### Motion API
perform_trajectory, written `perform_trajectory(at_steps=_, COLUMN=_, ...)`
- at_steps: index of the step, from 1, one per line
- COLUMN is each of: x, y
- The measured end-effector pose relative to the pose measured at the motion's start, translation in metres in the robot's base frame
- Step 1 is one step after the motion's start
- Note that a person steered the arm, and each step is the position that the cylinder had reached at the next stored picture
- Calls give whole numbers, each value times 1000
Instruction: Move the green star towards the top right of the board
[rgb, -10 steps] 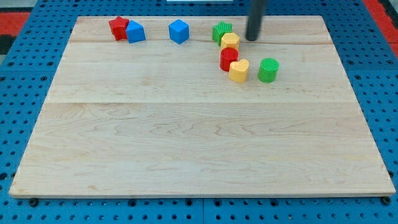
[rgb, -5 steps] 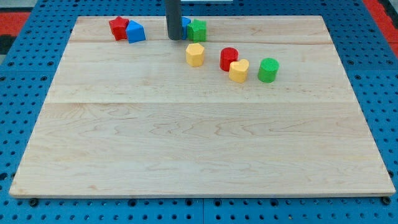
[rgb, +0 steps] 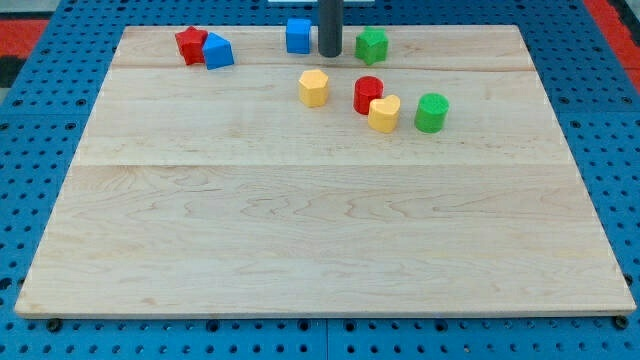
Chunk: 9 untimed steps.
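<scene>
Camera view: my tip (rgb: 329, 54) stands between blue cube (rgb: 297, 35) and green star (rgb: 372, 45); no gripper shows.

Board's top-right corner lies open beyond the green star (rgb: 372, 44); my tip (rgb: 329, 53) stands at its left.

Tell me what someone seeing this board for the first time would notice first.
Probably the dark rod coming down at the view's top centre, my tip sitting between a blue cube on its left and the green star on its right. Next, the tight cluster just below: a yellow hexagon, red cylinder, yellow heart and green cylinder.
</scene>
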<state>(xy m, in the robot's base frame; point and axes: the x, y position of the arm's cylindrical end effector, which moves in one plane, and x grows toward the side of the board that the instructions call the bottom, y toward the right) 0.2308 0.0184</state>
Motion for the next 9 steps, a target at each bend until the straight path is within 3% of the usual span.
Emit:
perform_trajectory(at_steps=2, x=-3, y=76)
perform_trajectory(at_steps=3, x=6, y=36)
perform_trajectory(at_steps=4, x=13, y=38)
perform_trajectory(at_steps=7, x=54, y=99)
perform_trajectory(at_steps=9, x=45, y=47)
